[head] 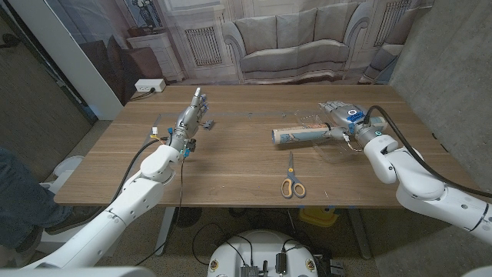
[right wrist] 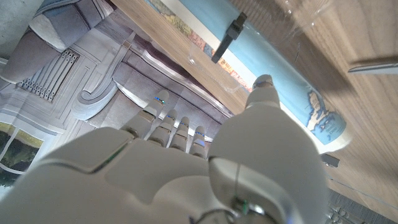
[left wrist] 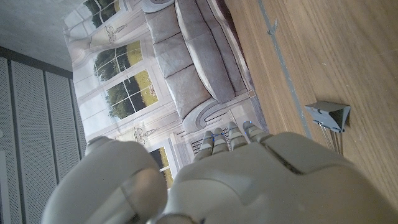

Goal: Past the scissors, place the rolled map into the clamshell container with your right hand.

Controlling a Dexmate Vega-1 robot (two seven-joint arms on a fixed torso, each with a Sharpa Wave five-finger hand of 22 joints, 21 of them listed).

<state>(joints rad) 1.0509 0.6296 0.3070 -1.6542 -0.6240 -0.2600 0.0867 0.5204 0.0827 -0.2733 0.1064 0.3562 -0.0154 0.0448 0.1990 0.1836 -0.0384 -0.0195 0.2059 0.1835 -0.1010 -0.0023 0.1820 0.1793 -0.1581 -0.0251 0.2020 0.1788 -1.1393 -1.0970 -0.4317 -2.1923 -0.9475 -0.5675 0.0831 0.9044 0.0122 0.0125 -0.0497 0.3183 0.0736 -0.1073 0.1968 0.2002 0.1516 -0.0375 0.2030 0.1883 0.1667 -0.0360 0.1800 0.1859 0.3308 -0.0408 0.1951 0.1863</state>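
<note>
Behind the wooden table [head: 231, 165] hung a printed backdrop [head: 254, 38] of a pale sofa and tall windows, with a grey wall on the right. On the far left corner of the table sat a white power strip [head: 150, 85].

Both white arms reached in from the near corners. The left hand [head: 194, 112] stood over the left part of the table with its fingers stretched away from the robot and nothing in them. The right hand [head: 342, 115] was on the right side of the table, beside the clear clamshell container [head: 311, 121].

The rolled map [head: 301, 135] lay on its side in the middle right of the table, running left to right, its right end at the right hand. In the right wrist view the map [right wrist: 273, 74] lay just past the thumb [right wrist: 264, 87], while the other fingers [right wrist: 168, 124] stretched out beside it; I could not tell whether the hand gripped the map or only touched it.

Yellow-handled scissors [head: 291, 178] lay nearer the robot than the map, blades pointing towards it, well apart from both hands.
</note>
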